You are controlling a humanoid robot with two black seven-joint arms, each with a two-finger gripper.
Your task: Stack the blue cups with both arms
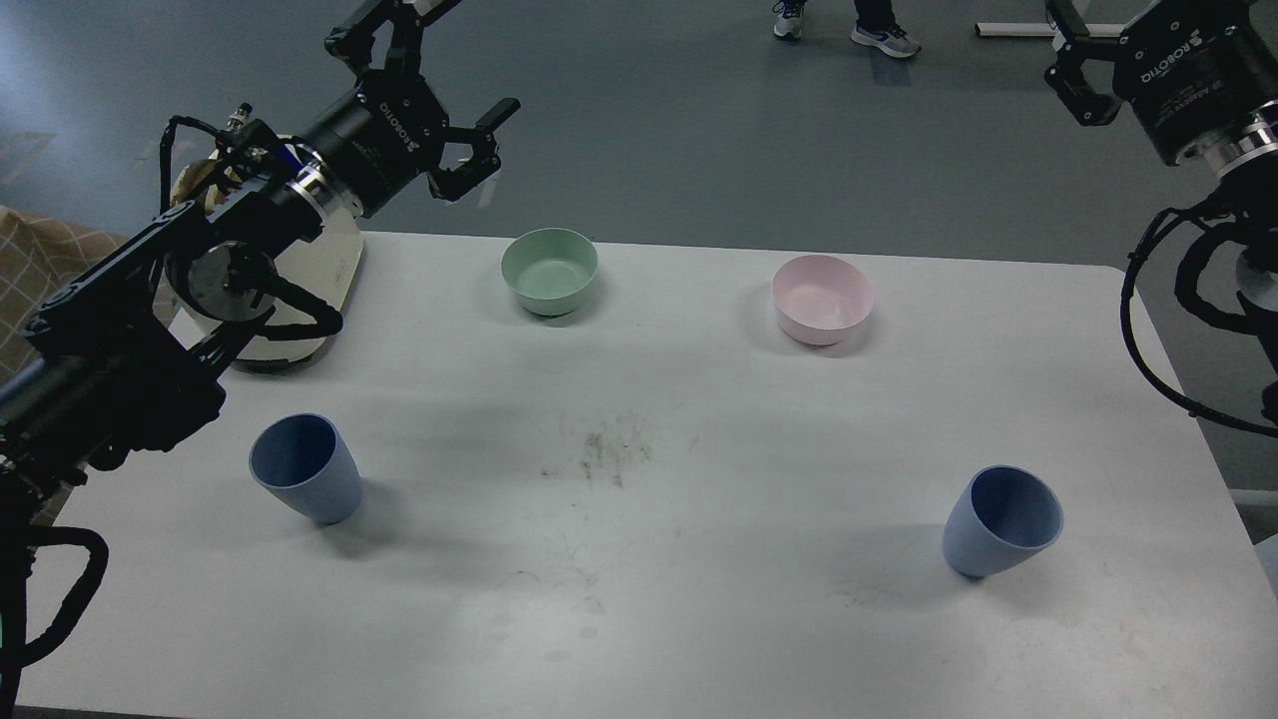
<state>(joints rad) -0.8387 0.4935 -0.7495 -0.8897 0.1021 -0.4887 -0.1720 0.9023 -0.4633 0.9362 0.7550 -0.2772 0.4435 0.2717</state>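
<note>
Two dusty-blue cups stand upright and apart on the white table [699, 619]: the left cup [305, 481] near the left edge, the right cup [1000, 523] near the front right. My left gripper [467, 58] is open and empty, held high beyond the table's far left edge, well away from the left cup. My right gripper [1070, 62] is at the top right corner, high above and beyond the table. Only one of its fingers [1076, 88] shows; the rest is cut off by the frame's edge. Neither gripper touches a cup.
A mint-green bowl [549, 270] and a pink bowl [822, 298] stand at the back of the table. A cream-coloured object [324, 268] sits at the back left under my left arm. A smudge of crumbs [604, 454] marks the table's middle. A person's feet [849, 25] show on the floor beyond.
</note>
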